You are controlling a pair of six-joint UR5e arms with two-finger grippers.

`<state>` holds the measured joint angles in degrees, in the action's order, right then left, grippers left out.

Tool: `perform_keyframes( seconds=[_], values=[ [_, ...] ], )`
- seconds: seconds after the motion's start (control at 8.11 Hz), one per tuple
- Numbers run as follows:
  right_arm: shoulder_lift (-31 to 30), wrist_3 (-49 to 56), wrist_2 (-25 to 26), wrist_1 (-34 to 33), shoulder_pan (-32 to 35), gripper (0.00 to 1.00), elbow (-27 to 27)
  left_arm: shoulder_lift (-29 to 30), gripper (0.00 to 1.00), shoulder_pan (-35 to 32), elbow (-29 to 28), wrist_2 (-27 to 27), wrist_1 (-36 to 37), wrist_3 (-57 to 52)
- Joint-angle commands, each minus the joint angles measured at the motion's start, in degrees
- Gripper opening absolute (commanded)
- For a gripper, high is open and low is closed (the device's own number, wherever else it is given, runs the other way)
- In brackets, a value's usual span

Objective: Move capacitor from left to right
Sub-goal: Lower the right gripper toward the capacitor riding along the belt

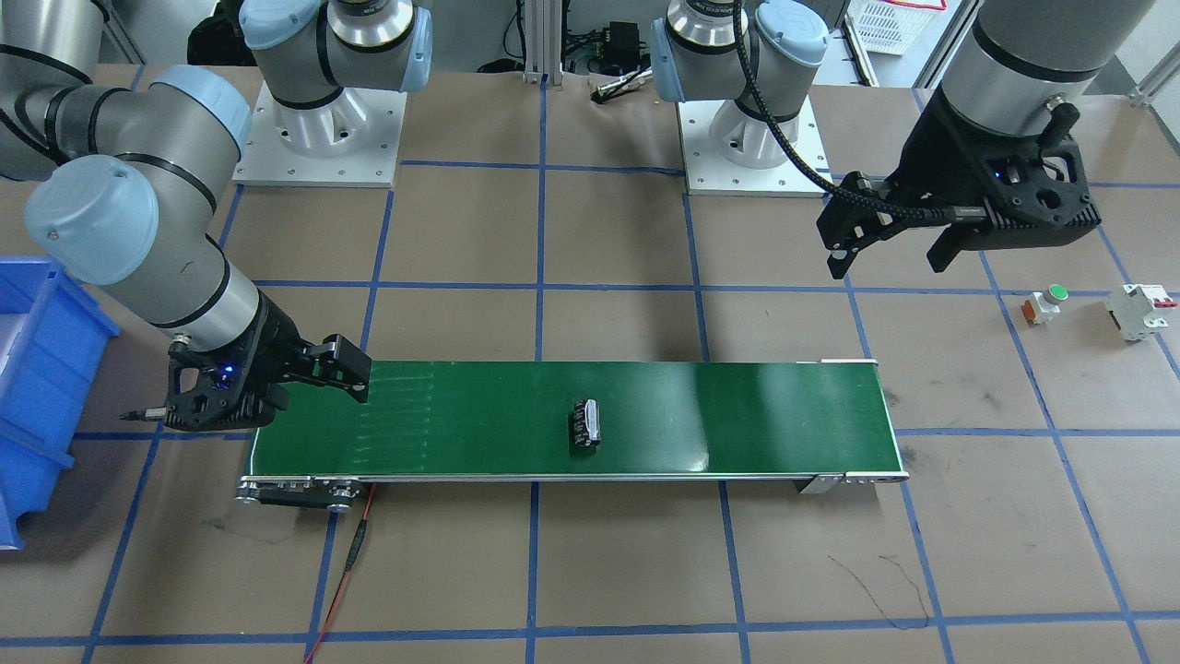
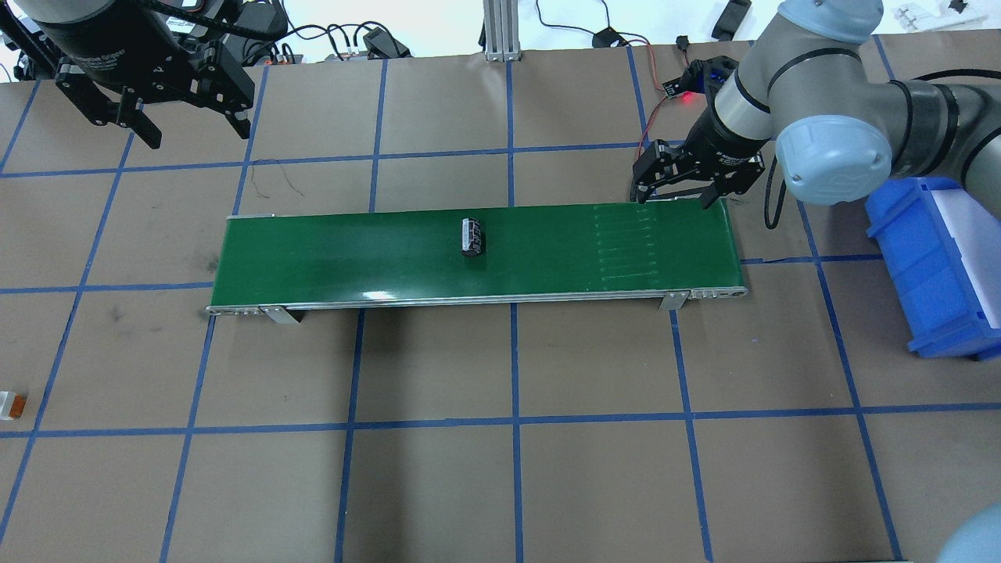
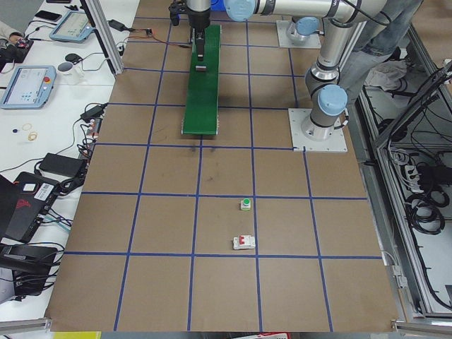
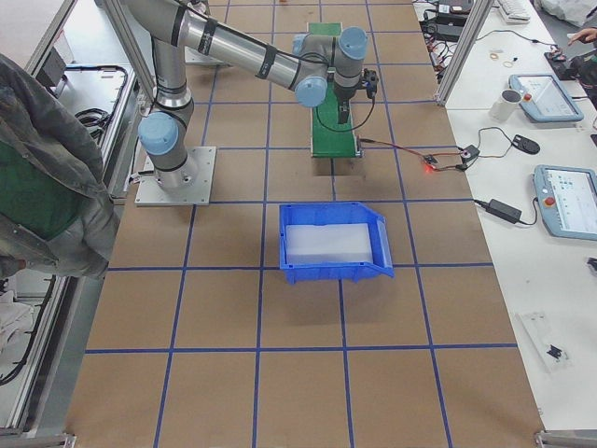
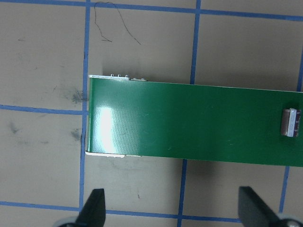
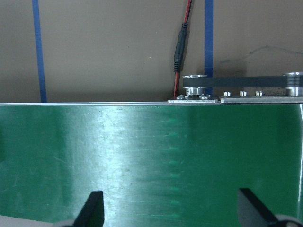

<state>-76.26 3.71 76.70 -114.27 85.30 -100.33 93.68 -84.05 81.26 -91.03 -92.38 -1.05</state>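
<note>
The capacitor [image 1: 586, 424], a stubby dark part with grey end bands, lies on its side near the middle of the green conveyor belt [image 1: 442, 415]. It also shows in the overhead view [image 2: 471, 236] and at the right edge of the left wrist view [image 5: 292, 122]. My left gripper [image 1: 890, 263] is open and empty. It hovers high beyond the belt's left end [image 2: 197, 133]. My right gripper [image 1: 313, 387] is open and empty, low over the belt's right end [image 2: 672, 197]. The right wrist view shows bare belt [image 6: 151, 156].
A blue bin [image 2: 931, 266] stands on the table past the belt's right end. A white-and-orange button with a green cap [image 1: 1044, 304] and a white circuit breaker [image 1: 1140, 311] sit on the table beyond the left gripper. A red cable [image 1: 355, 544] runs from the belt's motor end.
</note>
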Motion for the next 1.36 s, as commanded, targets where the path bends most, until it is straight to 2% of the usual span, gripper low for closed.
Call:
perform_keyframes(
  seconds=[0.0, 0.25, 1.23],
  values=[
    [1.0, -2.2, -3.8, -0.1, 0.0, 0.99, -0.6, 0.1, 1.00, -0.1, 0.0, 0.3, -0.1, 0.0],
    [1.6, -2.0, -5.6, -0.3, 0.0, 0.99, -1.8, 0.4, 1.00, -0.2, 0.0, 0.7, -0.1, 0.1],
    [3.0, -2.1, -4.5, 0.2, -0.4, 0.99, -2.0, 0.3, 1.00, -0.5, 0.1, 0.6, -0.1, 0.3]
  ],
)
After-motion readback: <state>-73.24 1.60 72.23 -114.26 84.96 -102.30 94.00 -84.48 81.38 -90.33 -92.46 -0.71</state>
